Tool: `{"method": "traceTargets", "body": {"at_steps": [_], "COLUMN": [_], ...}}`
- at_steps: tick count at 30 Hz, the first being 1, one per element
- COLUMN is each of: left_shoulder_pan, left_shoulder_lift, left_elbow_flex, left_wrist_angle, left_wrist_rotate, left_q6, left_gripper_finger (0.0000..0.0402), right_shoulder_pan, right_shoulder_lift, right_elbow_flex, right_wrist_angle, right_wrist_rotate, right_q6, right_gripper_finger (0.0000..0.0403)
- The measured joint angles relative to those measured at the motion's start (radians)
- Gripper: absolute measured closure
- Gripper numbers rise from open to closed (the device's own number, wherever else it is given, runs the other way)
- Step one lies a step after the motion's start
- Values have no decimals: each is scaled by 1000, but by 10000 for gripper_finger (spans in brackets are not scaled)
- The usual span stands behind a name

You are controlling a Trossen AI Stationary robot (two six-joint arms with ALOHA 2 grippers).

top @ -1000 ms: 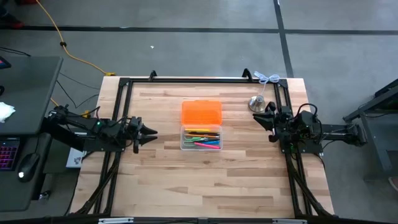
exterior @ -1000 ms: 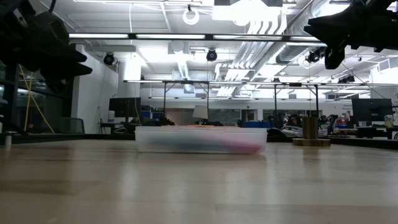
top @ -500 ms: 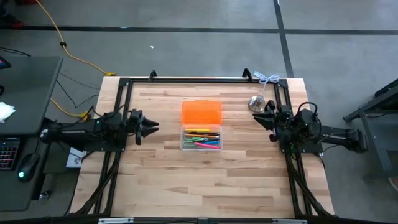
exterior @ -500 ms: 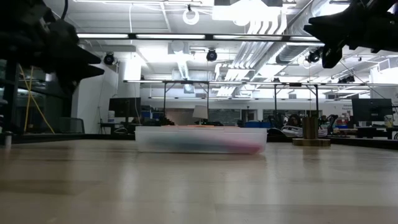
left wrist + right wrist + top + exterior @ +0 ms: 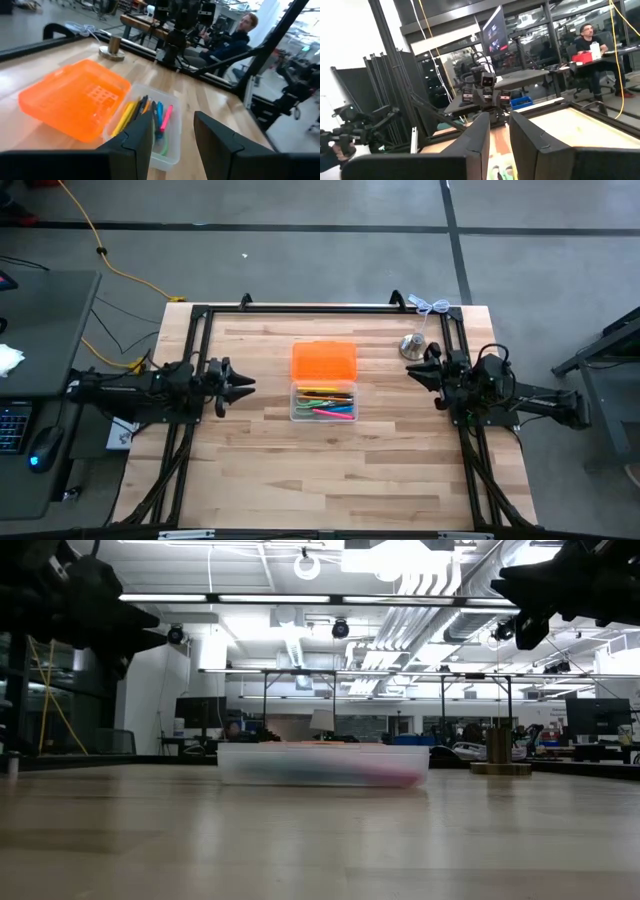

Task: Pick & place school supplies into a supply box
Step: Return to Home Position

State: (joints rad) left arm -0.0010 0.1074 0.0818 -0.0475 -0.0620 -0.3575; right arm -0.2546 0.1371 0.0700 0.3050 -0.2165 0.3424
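Observation:
The clear supply box (image 5: 323, 402) sits at the table's middle, its orange lid (image 5: 324, 361) flipped open and lying flat on the far side. Several pens and pencils (image 5: 150, 112) lie inside it, yellow, black, blue and pink, along with something green (image 5: 164, 147). My left gripper (image 5: 248, 385) hovers open above the table, left of the box and pointing at it; the left wrist view looks past its gap (image 5: 172, 132) at the box. My right gripper (image 5: 412, 372) hangs right of the box, its fingers slightly apart (image 5: 499, 132), holding nothing.
A silver bell-shaped object (image 5: 413, 345) stands near the table's far right corner, close to my right gripper, with a white cord (image 5: 432, 306) beyond it. A black frame (image 5: 300, 308) runs along the far edge and both sides. A person (image 5: 235, 37) sits beyond the table.
My left gripper has shifted a little toward the table's far edge and risen slightly, still pointing at the box. The box and its contents have not moved.

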Motion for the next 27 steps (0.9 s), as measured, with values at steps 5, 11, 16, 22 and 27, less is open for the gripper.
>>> {"method": "traceTargets", "body": {"at_steps": [5,11,16,22,27], "left_shoulder_pan": [-116,-170,-170,-170,-170], "left_shoulder_lift": [0,0,-1,-1,-1], "left_elbow_flex": [0,0,0,0,0], "left_wrist_angle": [2,29,46,45,43], "left_wrist_rotate": [-159,-288,-199,-162,-157], "left_q6": [38,48,58,99,151], "left_gripper_finger": [229,229,229,229,229], "right_shoulder_pan": [0,-1,-1,0,0], "right_shoulder_lift": [0,0,0,0,0], "right_elbow_flex": [0,0,0,0,0], "right_wrist_angle": [0,22,27,16,-13], "right_wrist_rotate": [-42,-60,-137,-159,-158], "right_q6": [-9,-29,-10,-38,-56], "right_gripper_finger": [352,350,351,351,351]}}
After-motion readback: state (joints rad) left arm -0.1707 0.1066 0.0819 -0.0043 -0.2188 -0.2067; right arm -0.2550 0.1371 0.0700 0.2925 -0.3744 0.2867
